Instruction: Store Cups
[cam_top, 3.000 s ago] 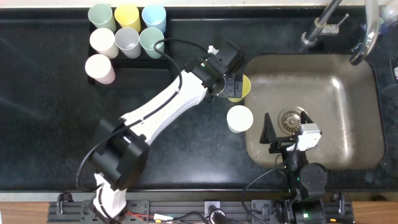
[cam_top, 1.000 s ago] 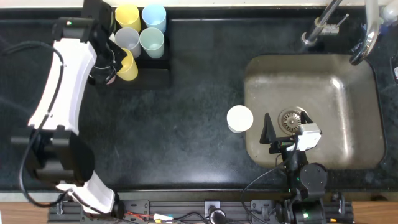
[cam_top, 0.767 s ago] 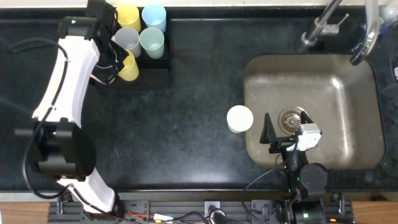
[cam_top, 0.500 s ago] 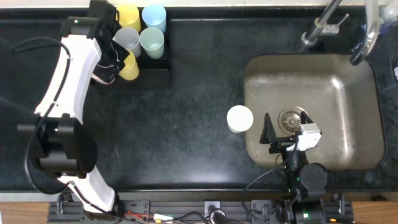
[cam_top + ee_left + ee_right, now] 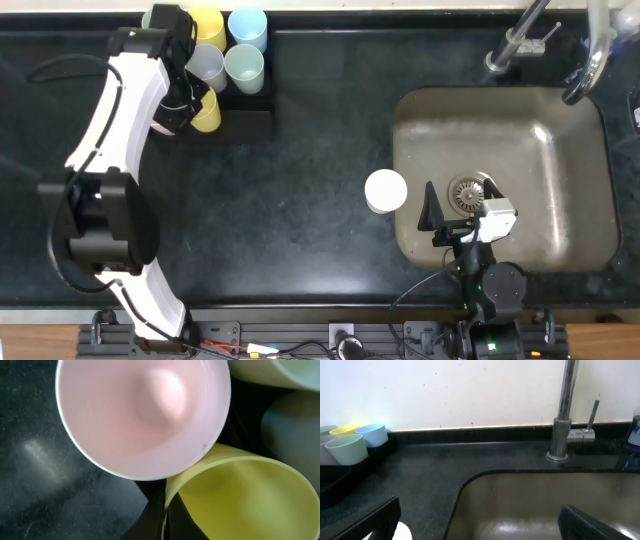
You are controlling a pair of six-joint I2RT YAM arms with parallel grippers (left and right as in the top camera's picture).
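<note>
Leaning yellow cup [image 5: 240, 495] (glossy), beside pink cup [image 5: 145, 415]

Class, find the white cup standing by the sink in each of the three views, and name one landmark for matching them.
Top view: white cup on the worktop beside the sink's left rim.
Left wrist view: not in it.
Right wrist view: a white sliver just outside the sink's curved rim.
Shared landmark: the tap behind the sink.
</note>
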